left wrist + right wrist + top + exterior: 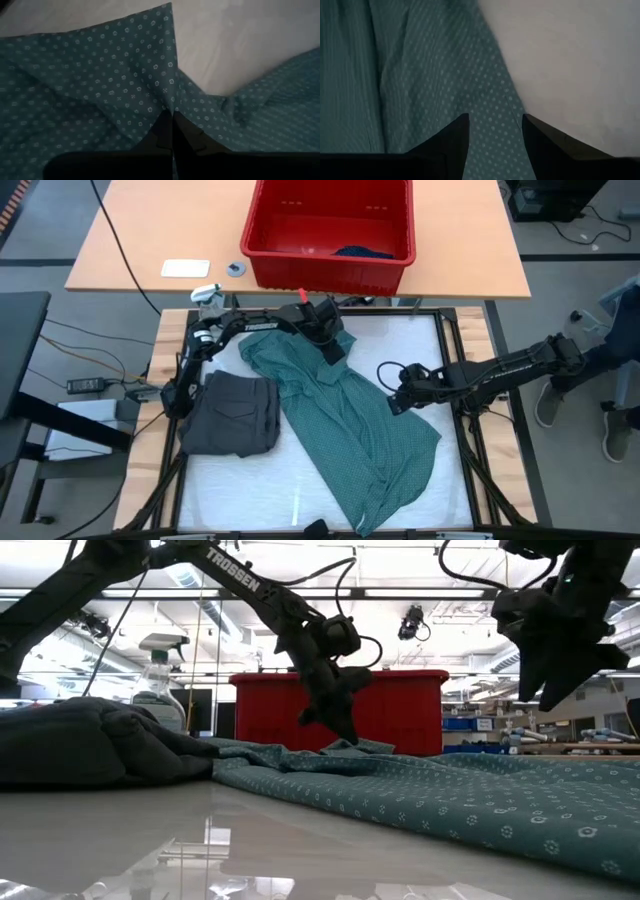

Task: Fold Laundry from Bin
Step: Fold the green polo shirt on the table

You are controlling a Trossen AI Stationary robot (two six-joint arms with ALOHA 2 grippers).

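Surface (420,340): white padded top, carrying two garments — a wooden one stands beyond its far edge.
Bin (330,265): red, on the wooden top past the far edge; a dark blue piece (362,252) shows inside, at its right side.
T-shirt (350,430): teal-green, dotted, spread in a long diagonal from near the far edge at the middle down to the near edge, right of centre; rumpled, not folded.
Grey piece (232,413): dark, folded into a rough square, near the left edge, touching the T-shirt's left side.
Left end effector (331,350): down on the T-shirt's far end, near the far edge; in the wrist view its fingers (187,140) are pressed together with a pinch of teal cloth between them — clenched on the T-shirt.
Right end effector (397,402): over the T-shirt's right border, toward the right edge; fingers (452,140) spread apart, released, with cloth showing between them; the low view shows it raised clear of the cloth.
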